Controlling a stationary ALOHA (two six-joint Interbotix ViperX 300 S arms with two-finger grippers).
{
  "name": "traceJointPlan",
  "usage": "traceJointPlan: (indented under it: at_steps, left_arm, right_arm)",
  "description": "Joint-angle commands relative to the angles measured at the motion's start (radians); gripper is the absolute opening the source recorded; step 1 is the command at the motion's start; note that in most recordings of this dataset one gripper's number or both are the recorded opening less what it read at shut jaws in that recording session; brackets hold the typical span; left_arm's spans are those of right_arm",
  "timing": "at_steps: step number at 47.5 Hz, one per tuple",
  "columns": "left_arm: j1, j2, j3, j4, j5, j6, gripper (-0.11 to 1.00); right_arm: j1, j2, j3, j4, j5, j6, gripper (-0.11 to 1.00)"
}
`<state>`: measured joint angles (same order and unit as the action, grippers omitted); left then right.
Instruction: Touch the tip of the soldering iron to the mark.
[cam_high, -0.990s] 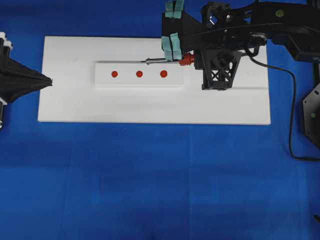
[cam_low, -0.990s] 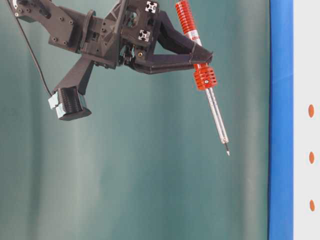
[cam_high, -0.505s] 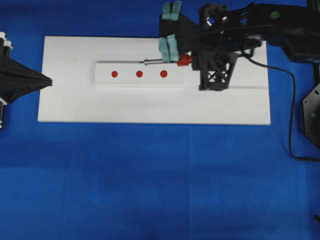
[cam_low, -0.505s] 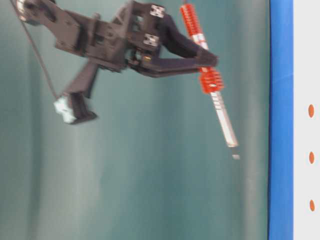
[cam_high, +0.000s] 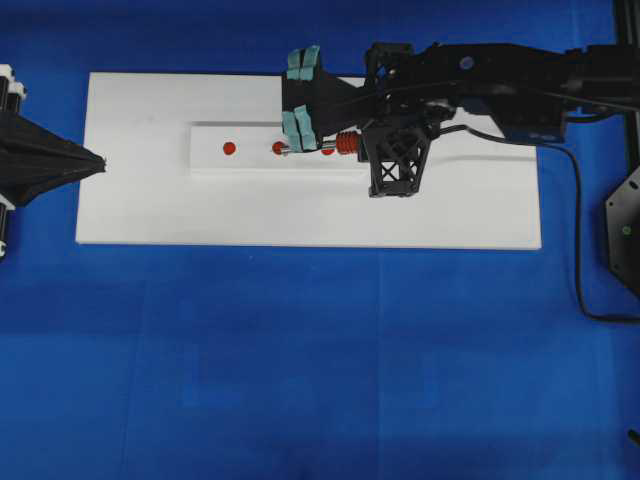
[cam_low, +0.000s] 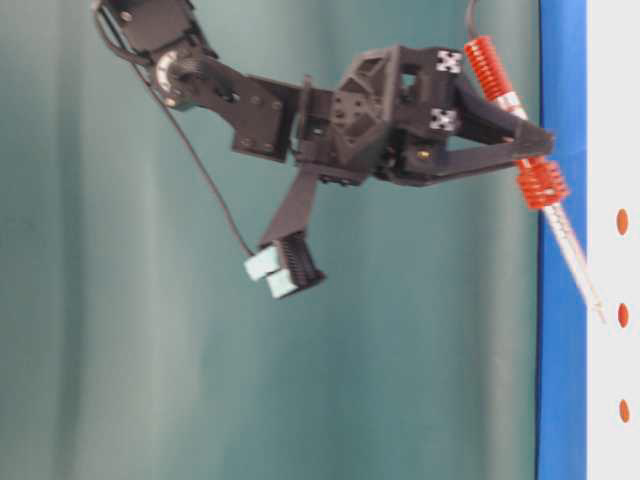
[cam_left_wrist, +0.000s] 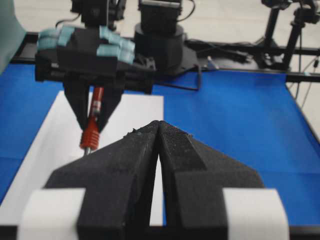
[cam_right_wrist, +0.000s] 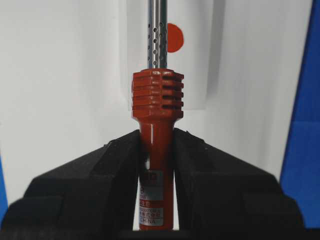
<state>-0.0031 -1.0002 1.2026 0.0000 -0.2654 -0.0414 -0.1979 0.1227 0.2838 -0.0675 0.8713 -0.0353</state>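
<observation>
right gripper (cam_right_wrist: 156, 150): clamped on the soldering iron (cam_right_wrist: 156, 100) handle.
tip: beside the mark (cam_low: 623, 315); ease down gently.
left gripper (cam_left_wrist: 159, 150): closed, empty.

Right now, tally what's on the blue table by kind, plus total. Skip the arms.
Soldering iron: 1, held by the right end effector
Red dots: 3, with the mark in the middle, one left of it in the overhead view, one nearest the handle
White block: 1
White base board: 1
Total: 6
</observation>
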Motion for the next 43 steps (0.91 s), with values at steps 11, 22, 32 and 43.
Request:
traceJointPlan:
  at_steps: [11,22,32,43]
  left_arm:
    - [0.002,0.008,-0.008,0.002,-0.006,0.000,0.00]
    - [0.002,0.008,-0.009,0.002,-0.008,0.000,0.00]
    - [0.002,0.008,-0.008,0.002,-0.009,0.000,0.00]
    - [0.002,0.006,-0.009,0.002,-0.009,-0.002,0.00]
  right_arm:
    - [-0.025,0.011,0.015,0.002,-0.034,0.000,0.06]
    - [-0.025,0.011,0.017,0.002,-0.034,-0.002,0.06]
    - [-0.025,0.011,0.017,0.002,-0.031,-0.003,0.06]
    - [-0.025,0.009,0.015,0.002,-0.017,-0.003,0.06]
